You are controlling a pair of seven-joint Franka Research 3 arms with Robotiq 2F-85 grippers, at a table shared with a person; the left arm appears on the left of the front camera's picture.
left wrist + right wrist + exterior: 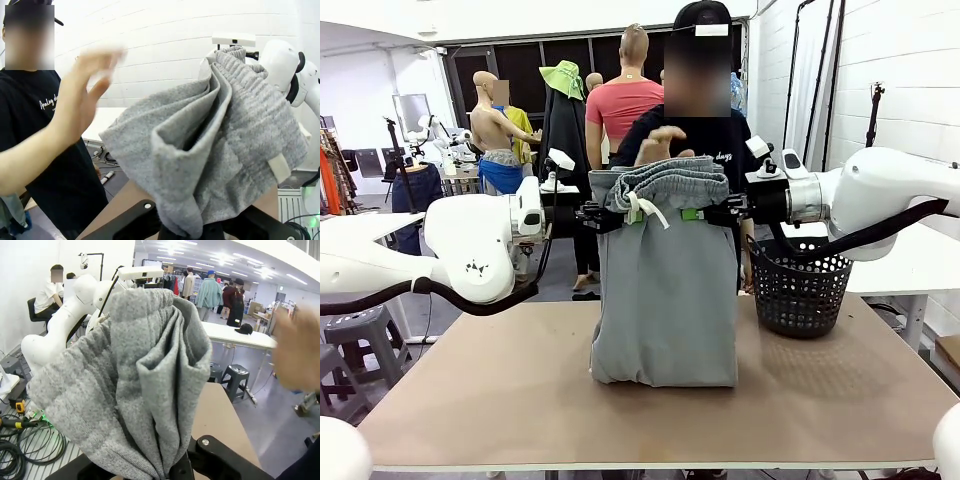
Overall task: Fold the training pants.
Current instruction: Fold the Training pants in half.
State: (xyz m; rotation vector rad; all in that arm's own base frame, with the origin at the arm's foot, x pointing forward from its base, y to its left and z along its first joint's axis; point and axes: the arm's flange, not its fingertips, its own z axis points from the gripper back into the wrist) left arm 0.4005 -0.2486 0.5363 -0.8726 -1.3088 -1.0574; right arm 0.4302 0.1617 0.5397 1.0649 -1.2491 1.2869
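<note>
Training pants (665, 290) hang upright over the table (520, 400), lower fold resting on the tabletop. Left gripper (603, 216) and right gripper (715, 212) each clamp one end of the gathered waistband (665, 185), drawstring (642, 210) dangling. Person's hand (660, 142) raised behind. Black mesh basket (800, 285) sits at the right.

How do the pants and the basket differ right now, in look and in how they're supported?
The pants are soft light grey cloth; the basket is stiff black mesh. The pants hang by the waistband from the left gripper and right gripper, their lower end resting on the table; the basket stands on the table by itself, ungripped. Both touch the table.
</note>
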